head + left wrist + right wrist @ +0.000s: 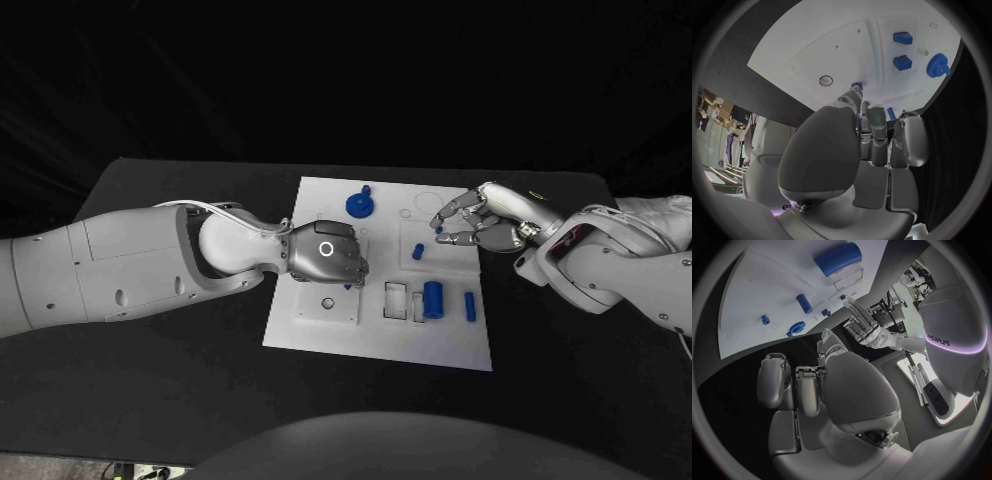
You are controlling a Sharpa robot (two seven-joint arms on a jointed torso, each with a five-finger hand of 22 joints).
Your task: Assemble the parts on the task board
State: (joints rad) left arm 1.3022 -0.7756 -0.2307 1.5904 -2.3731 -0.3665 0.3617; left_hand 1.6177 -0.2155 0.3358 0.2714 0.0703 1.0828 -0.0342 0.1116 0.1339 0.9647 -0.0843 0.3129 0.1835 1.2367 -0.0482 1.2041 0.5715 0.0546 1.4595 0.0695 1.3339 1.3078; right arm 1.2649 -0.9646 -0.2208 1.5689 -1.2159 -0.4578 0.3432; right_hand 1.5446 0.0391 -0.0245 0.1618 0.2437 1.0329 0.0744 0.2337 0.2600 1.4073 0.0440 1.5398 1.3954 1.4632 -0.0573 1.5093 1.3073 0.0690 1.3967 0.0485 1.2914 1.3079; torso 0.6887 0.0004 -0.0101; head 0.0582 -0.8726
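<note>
The white task board [447, 345] lies mid-table. On it are a blue gear [361, 207], a short blue peg [418, 252], a thick blue cylinder [433, 295] and a thin blue pin [470, 307]. My left hand [329, 255] hovers over the board's left half with its fingers loosely curled. A tiny blue part [857, 85] sits right at one fingertip, close to a round hole [826, 80]; nothing is clasped. My right hand [483, 222] hangs over the board's far right edge, fingers curled in around nothing. The right wrist view shows the gear [796, 327] and cylinder [837, 259] beyond its fingers [773, 380].
The black table [173, 400] surrounds the board. Rectangular recesses [394, 300] lie beside the cylinder, and a faint round outline [423, 212] lies next to the gear. My left forearm [130, 270] crosses the table's left side.
</note>
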